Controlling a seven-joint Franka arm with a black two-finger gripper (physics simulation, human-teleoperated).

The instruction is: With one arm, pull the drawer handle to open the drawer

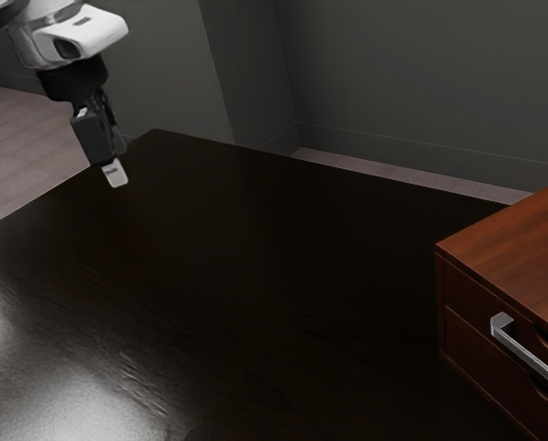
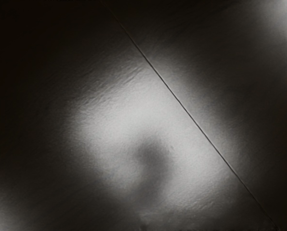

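Our Franka arm hangs over the far corner of the counter (image 1: 256, 276) at the exterior view's upper left, its black gripper (image 1: 115, 173) pointing down above the bare surface and holding nothing; from this angle we cannot tell whether it stands apart or together. The drawer handle (image 1: 524, 351), a squared bar of brushed silver metal, sits well apart from us at the exterior view's lower right, fixed across the front of a low cabinet (image 1: 518, 241) of reddish-brown polished wood. The drawer (image 1: 472, 299) front looks flush with the cabinet face, so we judge the task at its first step: the approach has yet to be made. The next move calls for a long reach across the counter toward the exterior view's right, a drop to the bar's height and a turn of the hand to close around it before any pull. The counter is dark, glossy and faintly rippled; in the wrist view it throws back a soft glare, crossed by a thin straight seam (image 2: 182, 106).
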